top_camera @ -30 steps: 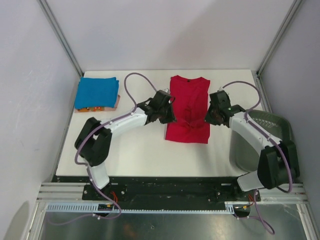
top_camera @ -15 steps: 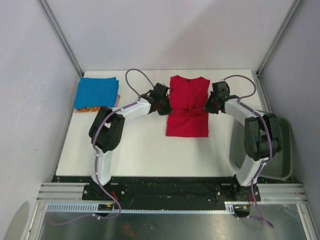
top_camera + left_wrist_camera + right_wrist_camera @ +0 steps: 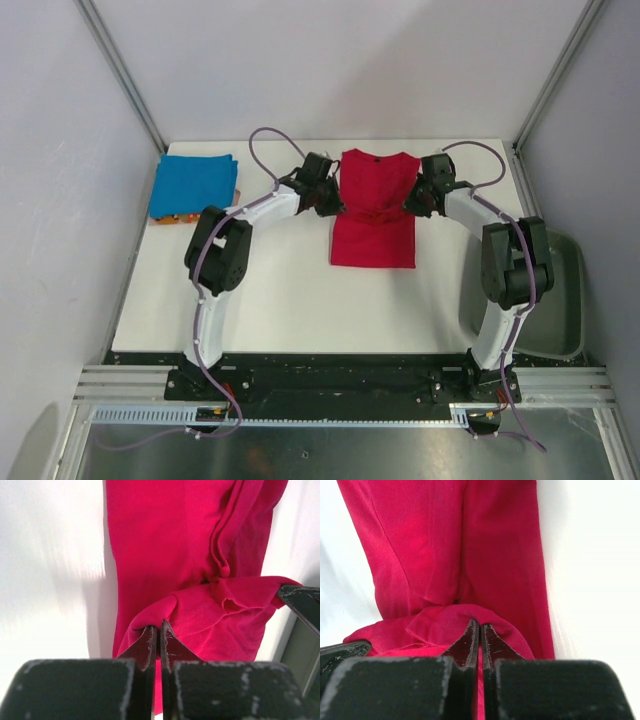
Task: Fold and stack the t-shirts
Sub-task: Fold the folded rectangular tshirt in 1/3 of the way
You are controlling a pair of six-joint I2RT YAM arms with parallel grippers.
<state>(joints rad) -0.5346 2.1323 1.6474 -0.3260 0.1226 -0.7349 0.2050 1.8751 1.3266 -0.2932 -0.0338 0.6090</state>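
The red t-shirt (image 3: 374,235) lies on the white table (image 3: 300,300) with its collar at the far edge and its sleeves folded in. My left gripper (image 3: 336,203) is shut on the shirt's left hem corner (image 3: 150,617). My right gripper (image 3: 409,203) is shut on the right hem corner (image 3: 490,617). Both corners are lifted and doubled back over the red t-shirt's body (image 3: 160,550) (image 3: 445,545). The left gripper (image 3: 160,625) and the right gripper (image 3: 480,624) each pinch a bunched fold of cloth. A folded blue t-shirt (image 3: 193,184) rests on an orange one (image 3: 183,217) at the far left.
A dark grey bin (image 3: 562,300) stands off the table's right edge beside the right arm's base. Metal frame posts (image 3: 125,75) rise at the far corners. The right gripper's finger (image 3: 300,600) shows at the right of the left wrist view.
Both arms have stretched toward the far edge, carrying the hem corners up over the shirt. The red shirt's near edge has drawn farther from me.
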